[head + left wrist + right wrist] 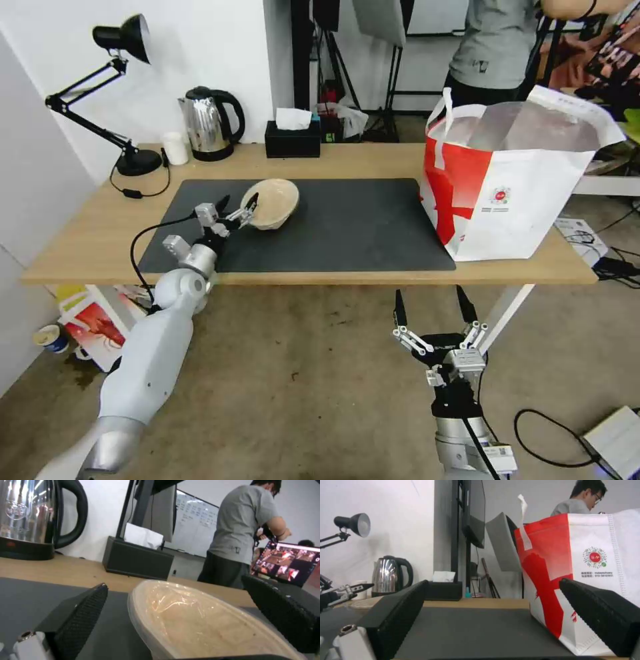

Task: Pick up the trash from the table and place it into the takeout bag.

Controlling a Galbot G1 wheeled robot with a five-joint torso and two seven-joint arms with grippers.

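The left gripper (237,210) reaches over the table's (80,233) front-left edge, its spread fingers straddling the near rim of the pulp bowl (272,202) without clamping it. The bowl sits tilted on the mat (347,227) toward its back-left corner. The bag (513,180) stands open at the table's right end. The right gripper (433,315) is held unclenched in front of the front edge, above table height.
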